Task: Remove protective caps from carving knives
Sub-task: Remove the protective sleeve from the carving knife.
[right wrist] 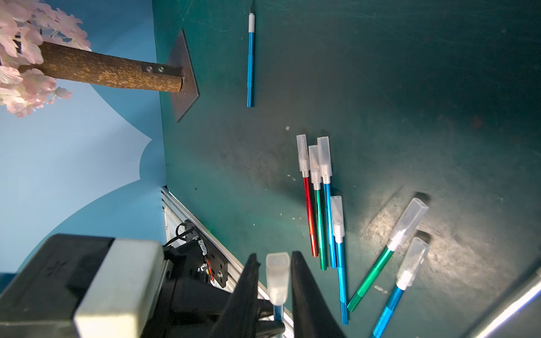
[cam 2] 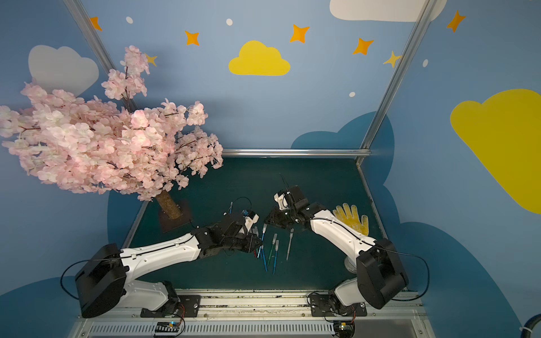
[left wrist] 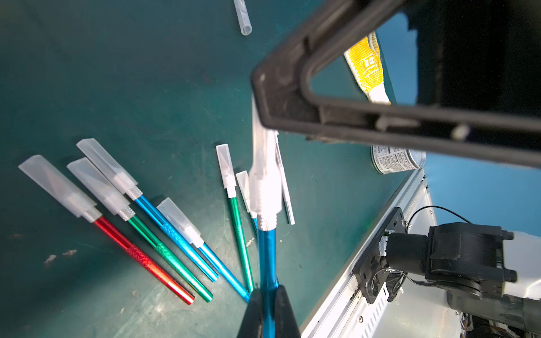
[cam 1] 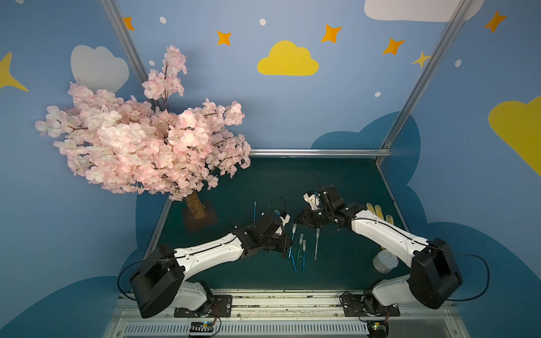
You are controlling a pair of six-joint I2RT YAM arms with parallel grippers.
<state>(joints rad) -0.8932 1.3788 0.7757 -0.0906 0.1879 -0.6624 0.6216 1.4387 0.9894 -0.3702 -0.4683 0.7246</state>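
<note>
Six capped knives lie nearest, fanned over the lower right of the right wrist view on the green desk. Their handles are red, green and blue, and each has its translucent sleeve on. Just above that heap, low in the left wrist view, the left hand is clamped on the handle of a blue knife. It appears to hold the knife off the desk, with its cap pointing toward the other arm. The right hand brackets that cap at the bottom centre of its own view, one finger close on each side. A thin gap shows on one side, so I cannot tell whether it pinches yet. The step in hand, as I judge it, is pulling this cap off. To do it well, the right hand should close on the sleeve's flat faces, firm but not crushing. It should then draw straight along the knife's axis, away from the left hand, which must not let the handle slip. A sideways tug could drag the blade against the sleeve. Farther off, a bare knife with a blue handle lies alone in the upper centre. A loose cap rests at the top edge of the left wrist view, a fair spot to drop this one. Beyond stands the blossom tree.
</note>
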